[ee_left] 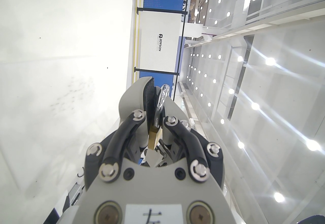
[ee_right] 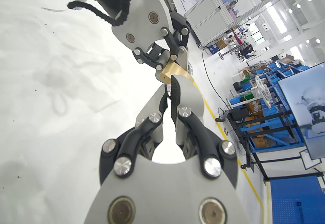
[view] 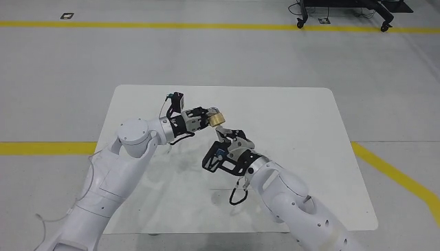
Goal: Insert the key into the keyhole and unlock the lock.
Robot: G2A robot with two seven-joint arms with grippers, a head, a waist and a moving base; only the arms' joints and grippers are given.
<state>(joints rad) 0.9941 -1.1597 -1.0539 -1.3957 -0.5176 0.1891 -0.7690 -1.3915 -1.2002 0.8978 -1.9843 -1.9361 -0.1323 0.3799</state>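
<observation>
The brass lock (view: 217, 118) is held in the air above the middle of the white surface (view: 295, 113), a little toward its far edge. The left pincer (view: 206, 117) is pressed together on it. In the left wrist view the brass body (ee_left: 155, 137) sits deep between the two grey fingers (ee_left: 135, 103), and the silvery shackle (ee_left: 163, 91) stands out past their tips. From the right wrist view the lock (ee_right: 175, 73) shows one flat brass face, clamped between the left pincer's (ee_right: 174, 64) fingers.

The right pincer (view: 221, 135) comes at the lock from the near side, its tips right up against the brass body. In its own wrist view the right pincer (ee_right: 170, 87) is drawn almost together, with only a narrow slit between the ribbed black pads (ee_right: 175, 100). A small silvery piece of the key (ee_right: 168, 86) is pinched at the tips and meets the lock's end face. Whether the blade sits in the keyhole cannot be made out.

Both arms meet over the surface (ee_right: 38, 57), touching nothing but the lock and key.
</observation>
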